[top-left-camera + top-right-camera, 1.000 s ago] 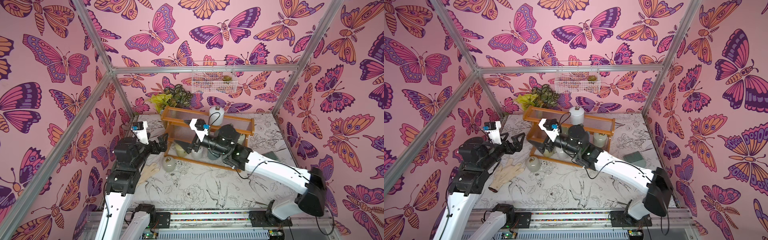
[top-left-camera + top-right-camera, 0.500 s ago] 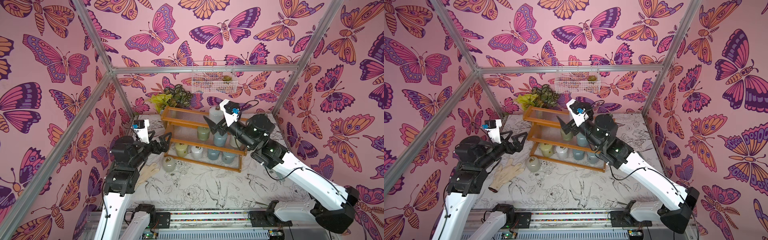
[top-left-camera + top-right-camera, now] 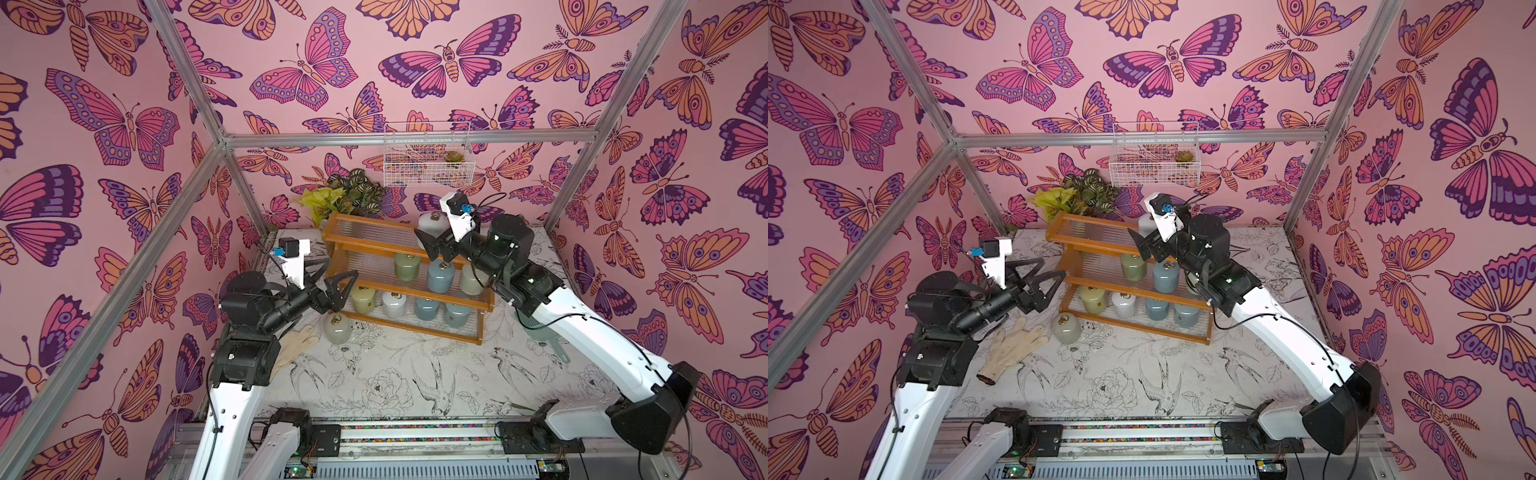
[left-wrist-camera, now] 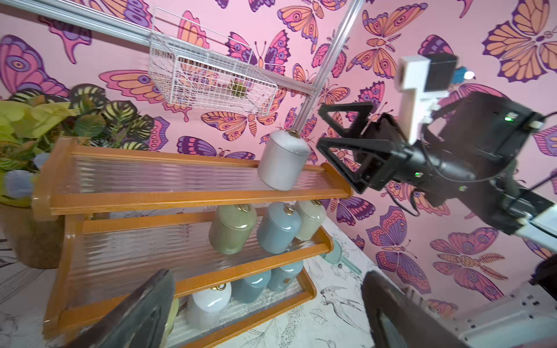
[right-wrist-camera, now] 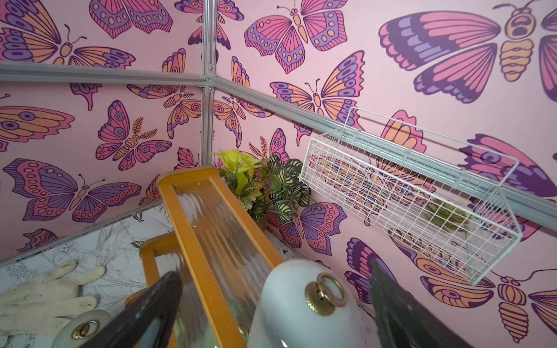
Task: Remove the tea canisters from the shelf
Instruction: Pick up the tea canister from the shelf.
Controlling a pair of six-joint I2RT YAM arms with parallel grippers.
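Up on the top tier of the shelf point(image 3: 374, 242) stands a white canister point(image 3: 430, 222), the right gripper point(image 4: 321, 128) spread wide just beside it, while the left gripper point(image 3: 343, 268), equally spread, hovers empty near the shelf's other end.

Left arm point(image 3: 232, 415) and right arm point(image 3: 590, 332): white shells, black joint housings; thin black cables point(image 3: 582, 316) alongside. Fingers point(image 4: 352, 144) are black triangular frames; camera brackets point(image 3: 296, 268) white.

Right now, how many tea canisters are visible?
9 tea canisters: one on the shelf's top tier, three on the middle, four on the bottom, one on the table.
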